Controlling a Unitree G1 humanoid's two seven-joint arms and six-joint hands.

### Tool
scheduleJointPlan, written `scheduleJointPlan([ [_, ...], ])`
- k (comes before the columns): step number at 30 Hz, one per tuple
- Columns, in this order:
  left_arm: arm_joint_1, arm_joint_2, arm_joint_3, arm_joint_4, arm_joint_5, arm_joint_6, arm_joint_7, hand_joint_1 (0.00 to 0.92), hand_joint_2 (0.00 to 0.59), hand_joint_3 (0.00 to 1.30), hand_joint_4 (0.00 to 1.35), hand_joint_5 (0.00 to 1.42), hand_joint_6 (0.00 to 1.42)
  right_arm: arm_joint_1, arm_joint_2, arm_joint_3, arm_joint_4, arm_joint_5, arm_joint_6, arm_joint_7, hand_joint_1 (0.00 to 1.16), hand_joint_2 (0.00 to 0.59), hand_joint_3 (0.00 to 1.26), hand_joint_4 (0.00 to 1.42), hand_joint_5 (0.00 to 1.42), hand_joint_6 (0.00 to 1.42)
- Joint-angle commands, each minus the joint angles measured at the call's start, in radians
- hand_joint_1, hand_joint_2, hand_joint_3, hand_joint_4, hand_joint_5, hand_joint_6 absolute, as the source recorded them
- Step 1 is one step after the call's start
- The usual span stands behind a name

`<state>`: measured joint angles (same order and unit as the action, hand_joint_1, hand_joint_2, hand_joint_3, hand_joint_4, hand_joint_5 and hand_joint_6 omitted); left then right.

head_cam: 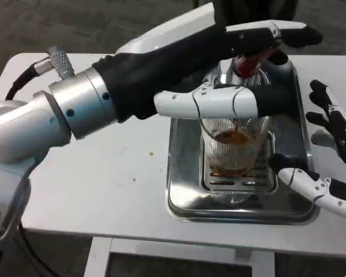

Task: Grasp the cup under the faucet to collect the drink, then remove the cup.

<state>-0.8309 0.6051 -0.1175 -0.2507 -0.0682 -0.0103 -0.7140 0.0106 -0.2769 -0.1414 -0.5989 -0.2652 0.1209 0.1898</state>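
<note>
A ribbed clear cup (233, 151), partly filled with amber drink, stood on the slotted grate of a shiny steel tray (181, 190) on the white counter (104, 184), under the faucet (248, 63) with its red handle. The left hand (230, 69) reached across over the cup, fingers stretched around the handle. The right hand (328, 156) was moving in over the tray's edge toward the cup, fingers spread and holding nothing
</note>
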Motion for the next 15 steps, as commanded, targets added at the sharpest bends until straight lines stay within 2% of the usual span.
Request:
scheduleJointPlan([
  [1, 0.056, 0.032, -0.034, 0.0, 0.015, 0.021, -0.064, 0.0, 0.066, 0.17, 0.11, 0.21, 0.16, -0.01, 0.007, 0.019, 0.018, 0.017, -0.012, -0.011, 0.6, 0.245, 0.0, 0.03, 0.11, 0.21],
  [15, 0.062, 0.042, -0.029, -0.011, 0.012, 0.026, -0.067, 0.0, 0.066, 0.17, 0.11, 0.2, 0.16, -0.059, 0.004, 0.044, 0.058, 0.026, -0.005, -0.013, 0.59, 0.249, 0.01, 0.03, 0.11, 0.21],
])
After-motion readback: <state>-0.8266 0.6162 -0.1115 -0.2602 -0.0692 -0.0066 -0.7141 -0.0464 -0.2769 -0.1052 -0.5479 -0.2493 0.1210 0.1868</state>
